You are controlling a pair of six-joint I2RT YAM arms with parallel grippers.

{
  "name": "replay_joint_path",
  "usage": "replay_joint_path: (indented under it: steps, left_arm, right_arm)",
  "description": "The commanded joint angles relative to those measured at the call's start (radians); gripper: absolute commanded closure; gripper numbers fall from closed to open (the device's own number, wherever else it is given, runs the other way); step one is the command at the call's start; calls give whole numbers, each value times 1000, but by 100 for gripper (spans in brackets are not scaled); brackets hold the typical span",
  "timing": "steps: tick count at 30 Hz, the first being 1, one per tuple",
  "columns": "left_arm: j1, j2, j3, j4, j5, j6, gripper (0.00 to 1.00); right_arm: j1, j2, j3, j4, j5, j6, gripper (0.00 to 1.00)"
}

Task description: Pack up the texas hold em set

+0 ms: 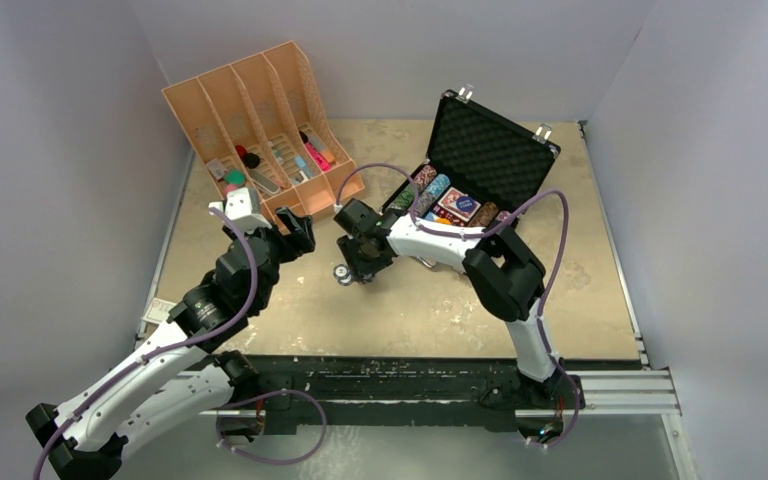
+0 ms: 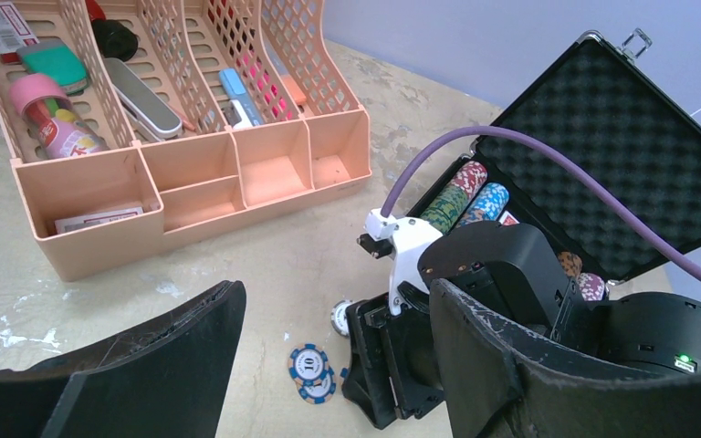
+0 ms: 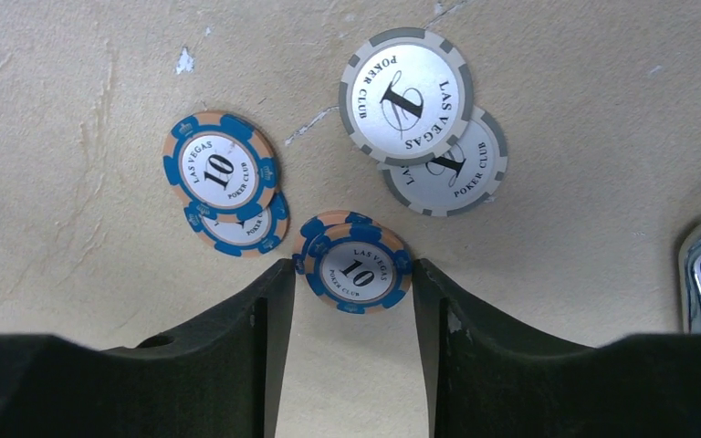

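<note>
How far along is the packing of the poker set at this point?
Done: rows of chips and a card deck already sit in the open briefcase. In hand: the right gripper brackets a small stack of blue 10 chips on the table; whether it grips them is unclear. Remaining: another blue 10 pair and two grey 1 chips lie loose; the briefcase needs closing. The left gripper hangs open, empty.

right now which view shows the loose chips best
Right wrist: six loose chips fill the frame, values readable, one blue pair between the fingers of the right gripper. Left wrist shows a few, small, beside that gripper; top view shows only specks under it.
</note>
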Motion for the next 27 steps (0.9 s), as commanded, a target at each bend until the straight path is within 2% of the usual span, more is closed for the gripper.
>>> replay_joint_path:
  steps: [1,12,17,27]
  left_arm:
    - [3,-10,5,11,-20,-1,27]
    - [2,-12,4,7,-28,-2,27]
    - [3,-18,2,6,-36,-4,27]
    - [3,-17,5,4,-38,-2,27]
  right_arm:
    - [9,-21,27,5,-25,-13,45]
    - [59,58,71,-75,108,-34,43]
    - [63,74,65,-84,165,12,44]
    - [63,75,25,-113,176,52,62]
